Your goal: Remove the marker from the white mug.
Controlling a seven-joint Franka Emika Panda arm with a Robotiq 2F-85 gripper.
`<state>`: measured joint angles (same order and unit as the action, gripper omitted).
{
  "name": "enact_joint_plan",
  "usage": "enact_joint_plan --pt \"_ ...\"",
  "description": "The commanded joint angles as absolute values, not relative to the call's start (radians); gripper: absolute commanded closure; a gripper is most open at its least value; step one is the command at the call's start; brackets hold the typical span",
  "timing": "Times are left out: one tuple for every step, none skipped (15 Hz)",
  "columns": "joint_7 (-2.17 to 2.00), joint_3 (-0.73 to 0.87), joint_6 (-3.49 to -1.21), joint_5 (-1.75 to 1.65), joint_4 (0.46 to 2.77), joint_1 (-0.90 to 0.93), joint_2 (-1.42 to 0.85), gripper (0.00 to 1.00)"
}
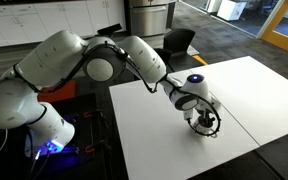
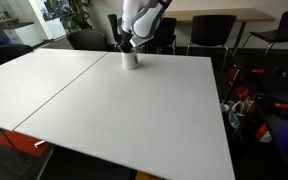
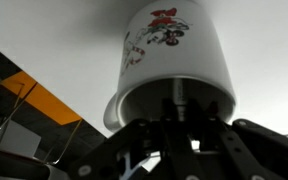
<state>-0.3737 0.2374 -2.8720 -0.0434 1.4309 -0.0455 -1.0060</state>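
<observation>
An exterior view stands high beside the arm (image 1: 94, 60) and looks down across the white table (image 1: 174, 150) at middle range. An exterior view sits low at the opposite table edge, facing the white mug (image 2: 130, 59) from well back. Both share the tabletop and the gripper (image 1: 203, 118). The wrist view looks along the gripper, very near the white mug.

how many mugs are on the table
1: the white mug stands near the far edge of the white table in an exterior view, directly below the gripper. No other mug shows.
</observation>
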Motion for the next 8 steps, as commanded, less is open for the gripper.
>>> enact_joint_plan --pt "-0.347 0.273 -2.936 -0.030 1.474 -0.012 -0.977 0.95" --pt "-0.349 0.282 -2.949 -0.031 1.486 -0.003 -0.969 0.95" --pt "-0.357 0.298 -2.960 -0.031 1.495 0.010 -0.964 0.95" --pt "-0.357 0.308 -2.974 -0.031 1.507 0.018 -0.956 0.95" --pt "-0.356 0.319 -2.987 -0.031 1.518 0.027 -0.950 0.95" --pt "-0.364 0.339 -3.001 -0.030 1.534 0.045 -0.940 0.95" --pt "-0.357 0.343 -3.020 -0.028 1.551 0.050 -0.928 0.95" --pt "-0.351 0.350 -3.031 -0.027 1.569 0.059 -0.913 0.95"
